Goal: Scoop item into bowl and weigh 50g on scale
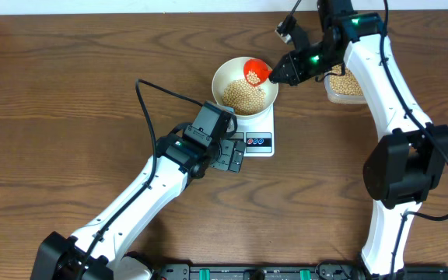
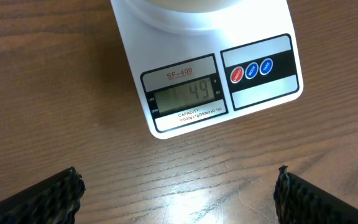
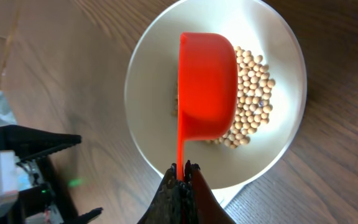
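Note:
The white bowl (image 1: 225,74) sits on the white scale (image 1: 264,124) and holds a heap of beige beans (image 1: 243,95). In the left wrist view the scale's display (image 2: 184,94) reads 49, next to its round buttons (image 2: 251,70). My right gripper (image 1: 284,74) is shut on the handle of an orange scoop (image 1: 255,71), held over the bowl's far right rim with a few beans in it. In the right wrist view the scoop (image 3: 207,84) hangs over the bowl (image 3: 154,93) and beans (image 3: 253,93). My left gripper (image 1: 232,155) is open and empty just in front of the scale.
A clear plastic tub (image 1: 344,85) of beans stands to the right of the bowl, partly behind my right arm. A black cable (image 1: 162,93) runs from my left arm across the table, left of the bowl.

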